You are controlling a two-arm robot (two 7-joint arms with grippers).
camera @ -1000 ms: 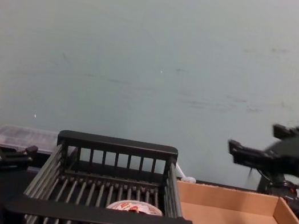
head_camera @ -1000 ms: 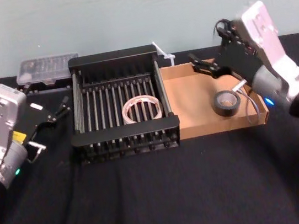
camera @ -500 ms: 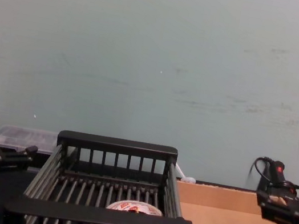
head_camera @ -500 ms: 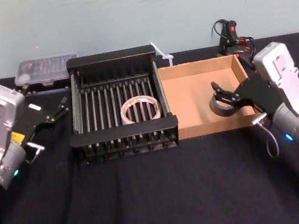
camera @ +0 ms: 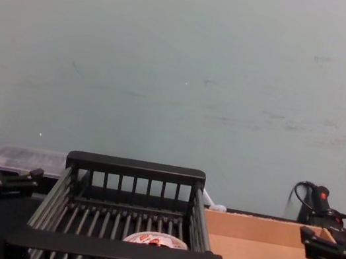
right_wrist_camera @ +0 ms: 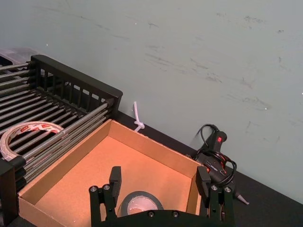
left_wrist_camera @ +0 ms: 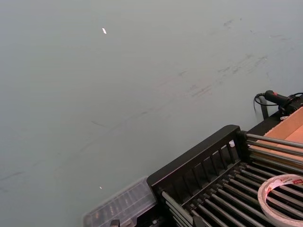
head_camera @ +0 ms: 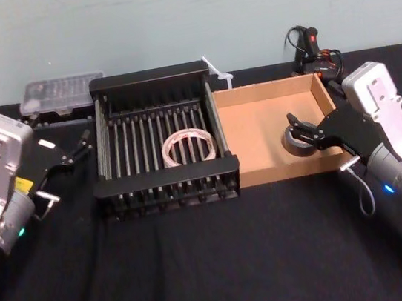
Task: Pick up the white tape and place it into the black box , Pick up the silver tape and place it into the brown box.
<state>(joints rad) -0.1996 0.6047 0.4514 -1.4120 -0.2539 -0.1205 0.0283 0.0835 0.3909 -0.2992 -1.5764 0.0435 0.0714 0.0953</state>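
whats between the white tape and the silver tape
From the white tape toward the silver tape, the head view shows the right wall of the black box, the left wall of the brown box, then bare floor.

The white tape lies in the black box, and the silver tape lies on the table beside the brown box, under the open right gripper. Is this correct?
One thing is wrong: in the head view the silver tape lies inside the brown box, not beside it. The white tape is in the black box, and the open right gripper is above the silver tape.

Cardboard brown box (head_camera: 254,132), matt black tablecloth (head_camera: 203,270)
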